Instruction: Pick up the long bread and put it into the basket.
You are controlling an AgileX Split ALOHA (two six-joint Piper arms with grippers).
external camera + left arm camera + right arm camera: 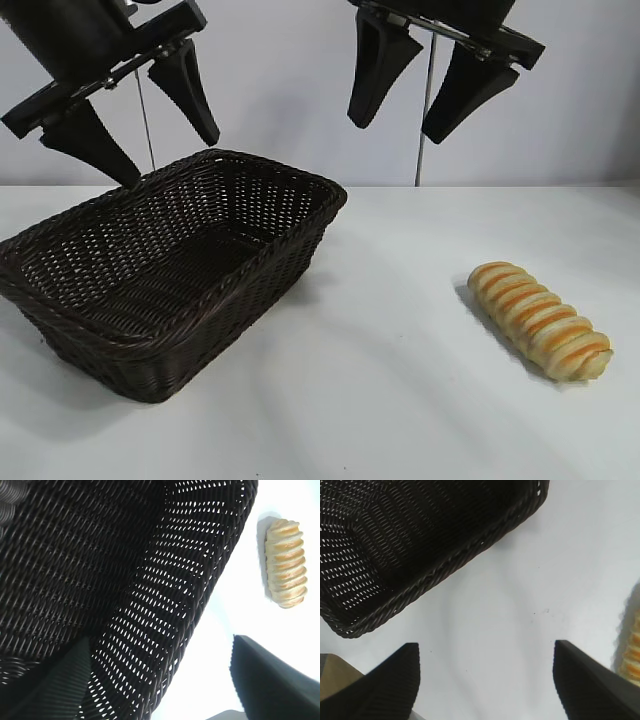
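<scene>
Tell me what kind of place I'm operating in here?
Likely a lab or test bench rather than a kitchen: a bare white table against a plain wall, with only a wicker basket, a long bread and two robot grippers overhead.

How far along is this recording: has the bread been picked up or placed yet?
Nothing is done yet. The ridged golden-tan long bread lies on the white table, apart from the dark brown woven wicker basket, which holds nothing. Nothing is in hand: the left gripper hangs open above the basket's far rim, and the right gripper hangs open above the table between basket and bread. Reaching, grasping, carrying and placing all remain.
</scene>
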